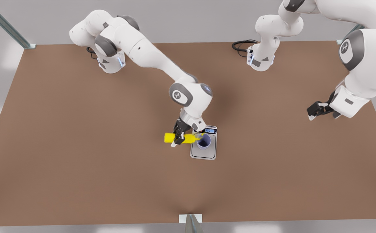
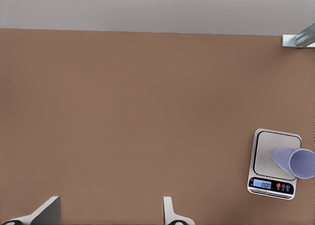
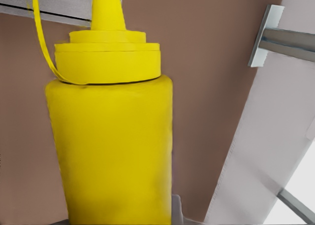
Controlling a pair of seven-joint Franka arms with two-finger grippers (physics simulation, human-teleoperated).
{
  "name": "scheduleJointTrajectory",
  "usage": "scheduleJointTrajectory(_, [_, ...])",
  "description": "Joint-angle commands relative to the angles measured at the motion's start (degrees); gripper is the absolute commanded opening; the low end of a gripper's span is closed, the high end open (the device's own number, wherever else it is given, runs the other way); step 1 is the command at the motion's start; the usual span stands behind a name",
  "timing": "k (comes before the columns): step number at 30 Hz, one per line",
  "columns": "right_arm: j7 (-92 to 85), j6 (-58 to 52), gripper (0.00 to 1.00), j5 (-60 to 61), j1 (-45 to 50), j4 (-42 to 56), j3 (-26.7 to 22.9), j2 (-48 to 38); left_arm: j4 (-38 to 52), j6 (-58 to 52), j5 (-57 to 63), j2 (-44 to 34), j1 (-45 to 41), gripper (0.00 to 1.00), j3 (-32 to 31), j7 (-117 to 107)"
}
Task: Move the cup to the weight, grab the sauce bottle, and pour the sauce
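The right hand [image 1: 179,138] grips the yellow sauce bottle [image 1: 179,138] around its middle. The bottle lies tipped sideways, its tip over the purple cup [image 1: 204,141]. The cup sits on the scale [image 1: 203,154], near the middle of the desk [image 1: 78,161]. Pour slowly and keep the tip above the cup. The left hand [image 1: 317,111] waits open and empty near the desk's side edge.
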Motion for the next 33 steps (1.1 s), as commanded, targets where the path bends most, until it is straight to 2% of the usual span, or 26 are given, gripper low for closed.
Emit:
scheduleJointTrajectory(1, [-0.1, 0.0, 0.52, 0.6, -0.7, -0.4, 0.5, -0.3, 0.0, 0.0, 0.0, 0.0, 0.1, 1.0, 0.0, 0.1])
scheduleJointTrajectory(3, [-3.4, 0.2, 0.52, 5.2, -5.5, -0.7, 3.4, -1.3, 0.0, 0.0, 0.1, -0.1, 0.0, 1.0, 0.0, 0.2])
scheduleJointTrajectory(8, [-19.1, 4.0, 0.52, 22.9, -12.9, -0.7, 3.2, -1.7, -0.1, -1.1, 0.2, -1.2, 0.0, 1.0, -0.2, 0.5])
scheduleJointTrajectory(14, [-45.8, 6.7, 0.52, 49.0, -23.4, -2.0, 3.1, -2.1, 0.0, -1.0, 0.0, -1.2, -0.1, 1.0, -0.6, 0.6])
scheduleJointTrajectory(21, [-75.6, 3.5, 0.52, 72.8, -39.1, -10.6, 3.0, -2.2, 0.0, -1.1, 0.0, -1.2, -0.1, 1.0, -0.7, 0.4])
scheduleJointTrajectory(24, [-79.8, 0.2, 0.52, 84.5, -41.6, -13.7, 3.1, -1.2, 0.0, -1.1, 0.0, -1.9, -0.1, 1.0, -0.6, 0.4])
scheduleJointTrajectory(31, [-88.8, -5.5, 0.52, 97.6, -44.5, -13.8, 3.4, 5.2, 0.0, -1.1, 0.1, -1.8, -0.1, 1.0, -0.6, 0.6])
scheduleJointTrajectory(33, [-97.2, -5.9, 0.52, 101.3, -44.9, -13.7, 3.4, 6.8, 0.0, -1.1, 0.1, -1.9, 0.0, 1.0, -0.5, 0.6])
